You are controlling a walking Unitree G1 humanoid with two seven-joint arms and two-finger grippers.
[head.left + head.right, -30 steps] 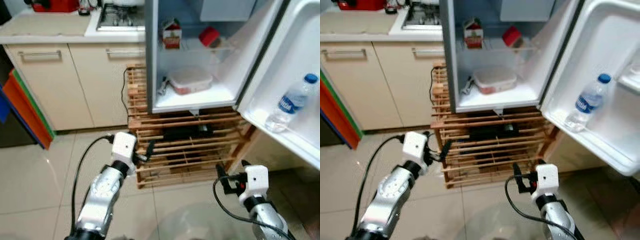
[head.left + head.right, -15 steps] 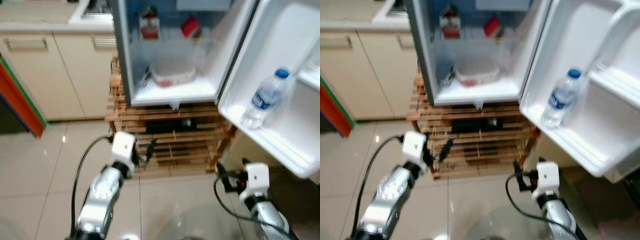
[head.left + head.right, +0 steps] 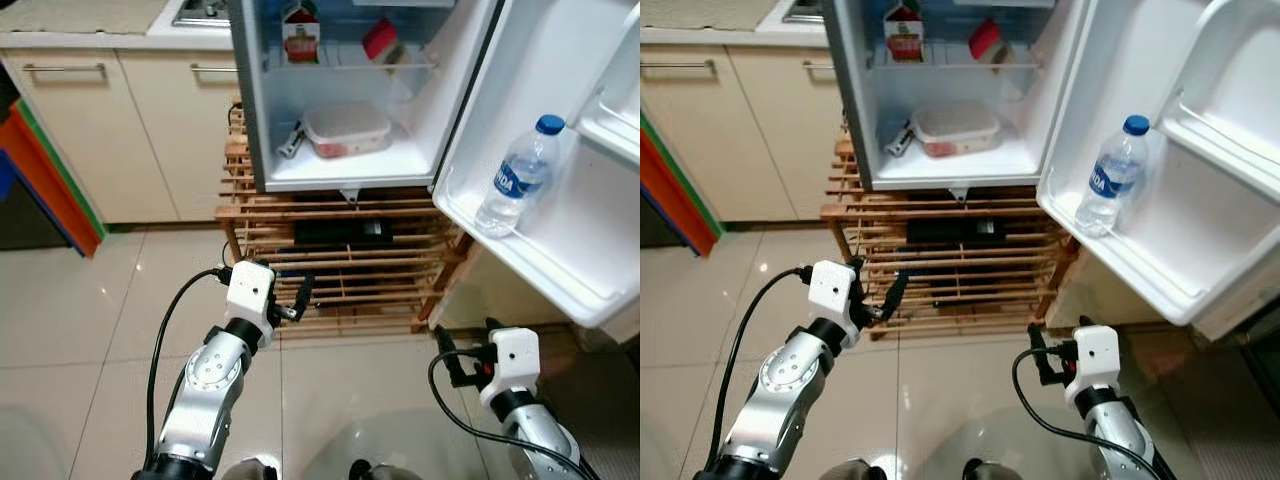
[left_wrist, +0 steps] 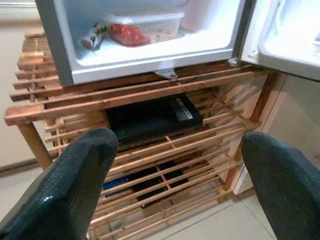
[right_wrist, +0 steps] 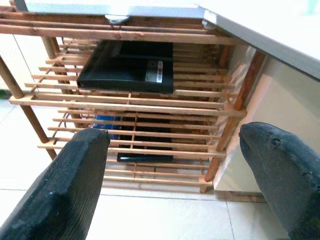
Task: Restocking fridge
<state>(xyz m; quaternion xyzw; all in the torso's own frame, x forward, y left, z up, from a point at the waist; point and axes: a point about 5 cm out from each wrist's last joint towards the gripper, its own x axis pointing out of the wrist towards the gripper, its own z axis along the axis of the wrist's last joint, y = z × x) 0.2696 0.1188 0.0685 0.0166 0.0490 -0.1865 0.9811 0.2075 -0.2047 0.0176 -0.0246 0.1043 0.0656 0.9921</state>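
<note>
A small fridge (image 3: 248, 100) stands open on a wooden slatted rack (image 3: 340, 213). On its upper shelf are a red-and-white carton (image 3: 300, 22) and a red packet (image 3: 380, 38). Below them lie a clear lidded container (image 3: 346, 130) of red food and a small packet (image 3: 288, 145). The open door (image 3: 575, 262) swings out to the right and holds a water bottle (image 3: 513, 185) in its shelf. My left gripper (image 3: 300, 295) hangs low in front of the rack, open and empty. My right gripper (image 3: 445, 362) is open and empty below the door.
Beige kitchen cabinets (image 3: 80, 130) run to the left of the fridge. Orange and green boards (image 3: 45, 180) lean at the far left. A black flat device (image 3: 335, 232) rests on the rack's upper tier. Glossy tiled floor (image 3: 70, 320) lies around me.
The whole picture has shifted as the camera moved, so the fridge and door now sit more to the left. Both grippers hold the same open pose.
</note>
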